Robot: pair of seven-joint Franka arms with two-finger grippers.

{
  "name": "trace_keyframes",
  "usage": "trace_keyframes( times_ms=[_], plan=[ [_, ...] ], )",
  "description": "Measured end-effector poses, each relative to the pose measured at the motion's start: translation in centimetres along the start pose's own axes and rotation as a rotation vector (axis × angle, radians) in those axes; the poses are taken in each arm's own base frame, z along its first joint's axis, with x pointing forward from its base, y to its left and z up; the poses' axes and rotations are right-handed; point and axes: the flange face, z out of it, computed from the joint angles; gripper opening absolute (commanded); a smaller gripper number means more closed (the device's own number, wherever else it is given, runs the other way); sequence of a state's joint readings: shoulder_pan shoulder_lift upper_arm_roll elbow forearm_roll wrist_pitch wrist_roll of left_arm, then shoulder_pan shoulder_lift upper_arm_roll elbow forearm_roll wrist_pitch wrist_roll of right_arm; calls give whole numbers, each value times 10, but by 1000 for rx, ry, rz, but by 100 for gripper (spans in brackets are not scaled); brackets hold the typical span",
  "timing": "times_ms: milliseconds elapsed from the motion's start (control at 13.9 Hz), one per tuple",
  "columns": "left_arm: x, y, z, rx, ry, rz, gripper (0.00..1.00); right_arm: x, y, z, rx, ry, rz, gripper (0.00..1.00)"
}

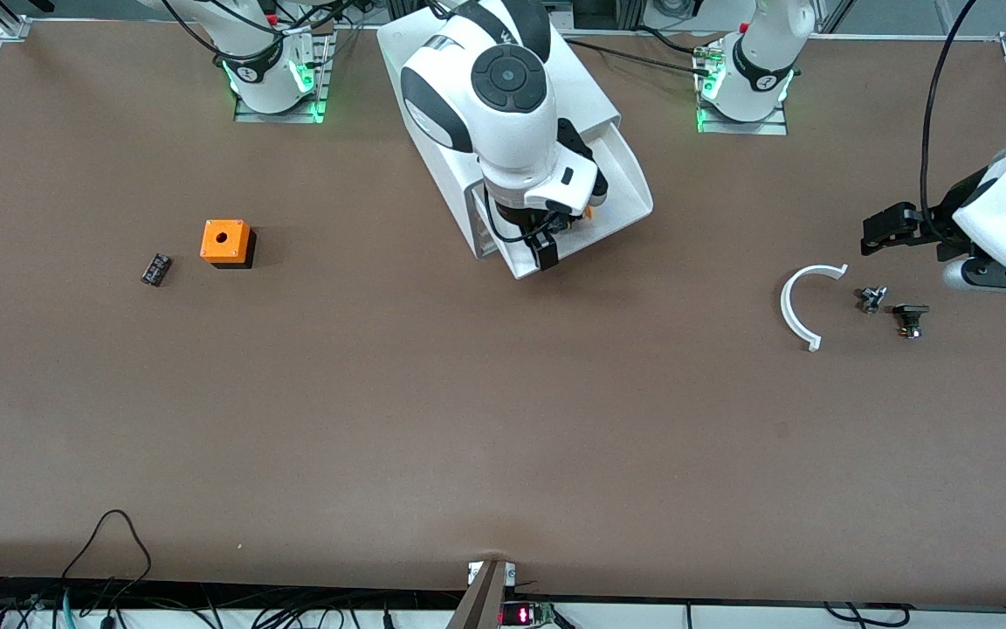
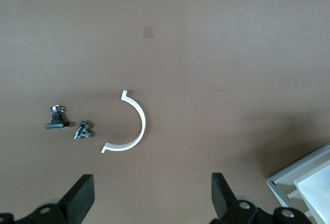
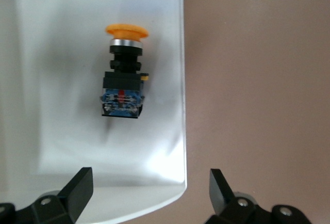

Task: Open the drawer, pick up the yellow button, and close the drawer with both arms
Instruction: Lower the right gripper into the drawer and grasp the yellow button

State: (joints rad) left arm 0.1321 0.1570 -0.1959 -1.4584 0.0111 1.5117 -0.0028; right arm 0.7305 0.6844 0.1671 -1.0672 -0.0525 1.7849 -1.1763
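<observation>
Hovering over open drawer (image 1: 616, 188): right gripper (image 3: 149, 193), fingers apart, empty | 1 button (image 3: 122, 72) lying in drawer | left gripper (image 2: 152, 198) spread, over table near 1 white arc (image 2: 129, 126), 2 small fittings (image 2: 56, 118)

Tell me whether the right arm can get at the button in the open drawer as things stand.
Probably yes. The right gripper hangs open over the pulled-out drawer, and the button lies on its side on the drawer floor with nothing over it. The left gripper waits over the table's left-arm end, out of the way.
</observation>
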Motion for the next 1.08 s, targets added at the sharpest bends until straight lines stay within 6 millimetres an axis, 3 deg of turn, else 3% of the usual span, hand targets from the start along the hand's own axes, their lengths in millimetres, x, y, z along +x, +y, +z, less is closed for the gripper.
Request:
trace_keyframes(
  times_ms=[144,505,865,937,1081],
  plan=[
    [0,0,0,0,0,0,100,8,-3,4,8,-2,-26,100],
    [0,0,0,0,0,-2,100,53,-18,28,26,-3,-40,100],
    [0,0,0,0,0,-2,100,79,-30,43,43,-9,-13,99],
    [0,0,0,0,0,-2,100,79,-30,47,45,-10,-9,94],
    [0,0,0,0,0,-2,100,75,-28,52,49,-14,-2,75]
  ],
)
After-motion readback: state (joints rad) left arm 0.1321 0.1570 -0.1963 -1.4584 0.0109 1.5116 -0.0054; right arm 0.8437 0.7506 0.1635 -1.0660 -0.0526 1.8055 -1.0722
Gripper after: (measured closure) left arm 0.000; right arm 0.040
